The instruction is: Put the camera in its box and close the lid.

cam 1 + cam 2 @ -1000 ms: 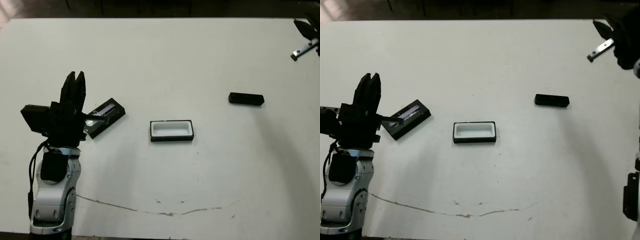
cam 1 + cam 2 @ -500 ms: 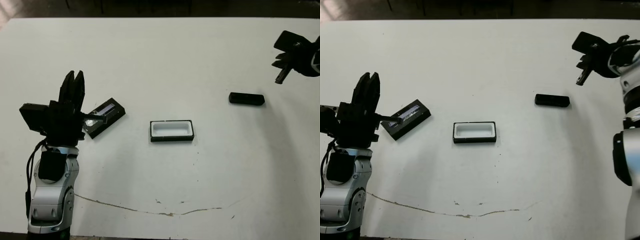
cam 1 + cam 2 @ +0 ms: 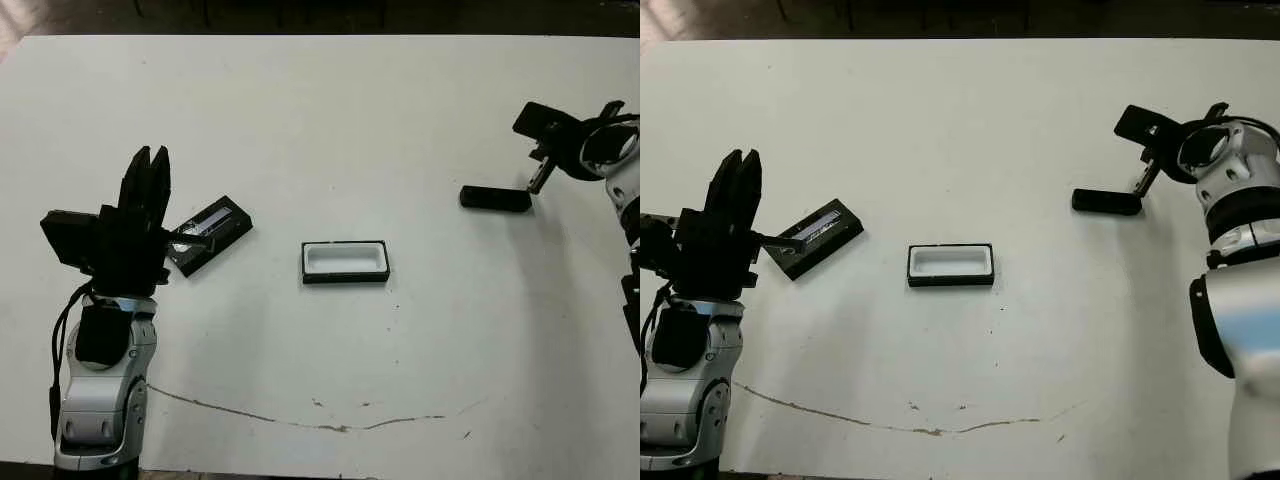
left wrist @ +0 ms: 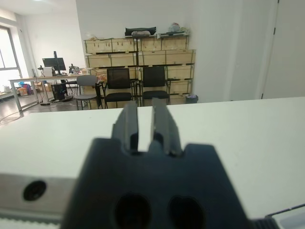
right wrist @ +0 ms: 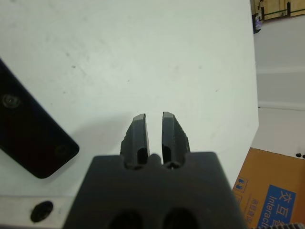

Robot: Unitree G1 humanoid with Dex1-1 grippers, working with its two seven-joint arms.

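Observation:
The box (image 3: 345,262) lies open at mid-table, black walls around a white lining, with nothing in it. To its left, turned askew, is the lid (image 3: 212,230) with its shiny stripe up. The camera (image 3: 495,198), a slim black bar, lies flat to the far right of the box. My right gripper (image 3: 538,183) hangs just past the camera's right end, fingers shut and holding nothing; the right wrist view shows the camera (image 5: 28,138) beside those fingers (image 5: 138,136). My left gripper (image 3: 150,160) stands shut and pointing away from me, just left of the lid.
A thin brown scratch (image 3: 330,426) runs across the table near its front edge. The table's right edge drops off past my right gripper, with a cardboard carton (image 5: 276,191) on the floor beyond it. Chairs and shelves (image 4: 138,62) stand beyond the far edge.
My right arm has swung in and down from the far right corner, ending by the camera's right end. The left arm, lid, box and camera have stayed put.

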